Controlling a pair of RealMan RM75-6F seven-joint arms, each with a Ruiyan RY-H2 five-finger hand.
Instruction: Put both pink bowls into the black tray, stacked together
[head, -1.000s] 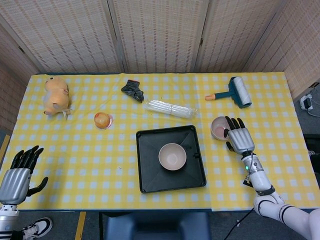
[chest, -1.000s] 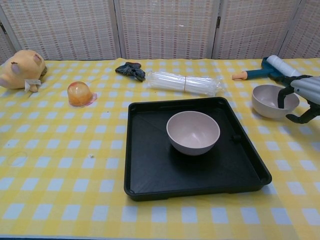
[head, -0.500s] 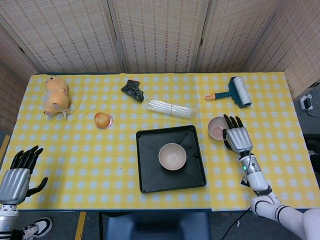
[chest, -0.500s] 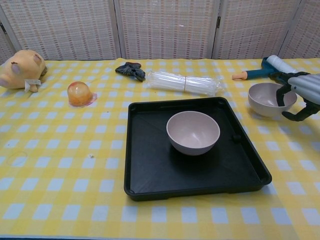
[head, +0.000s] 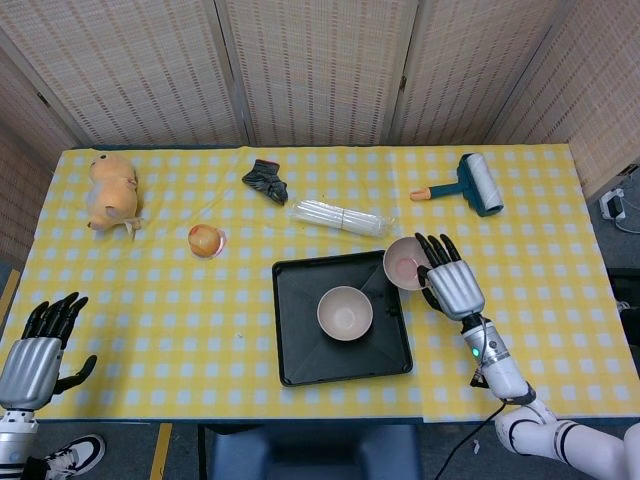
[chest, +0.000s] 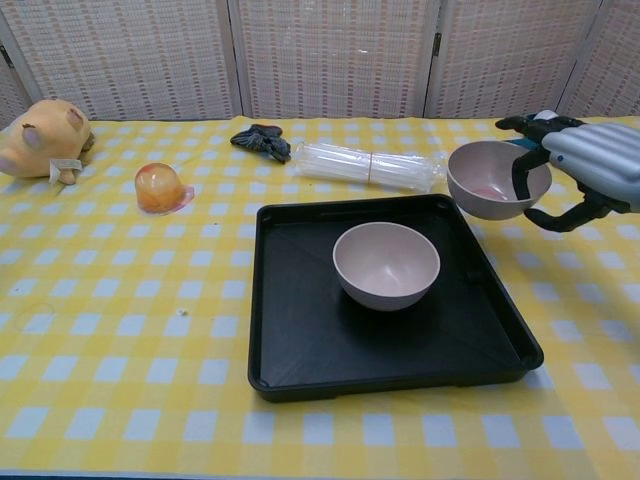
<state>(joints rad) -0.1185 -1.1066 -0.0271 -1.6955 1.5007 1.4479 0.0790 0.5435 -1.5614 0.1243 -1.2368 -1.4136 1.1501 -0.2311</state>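
Note:
One pink bowl (head: 345, 312) (chest: 386, 265) stands upright in the middle of the black tray (head: 296, 350) (chest: 300, 350). My right hand (head: 451, 282) (chest: 585, 165) grips the second pink bowl (head: 403, 264) (chest: 490, 180) by its rim and holds it in the air, tilted slightly, over the tray's far right corner. My left hand (head: 35, 352) hangs open at the table's near left corner, far from the tray, and shows only in the head view.
A clear plastic packet (head: 340, 217) (chest: 368, 165) lies just behind the tray. Further off are a dark cloth (head: 266, 180), an orange jelly cup (head: 205, 240), a plush toy (head: 111, 190) and a lint roller (head: 470, 185).
My right hand has lifted the second bowl off the table and carried it left, from beside the tray to above its far right corner. The left hand has stayed still.

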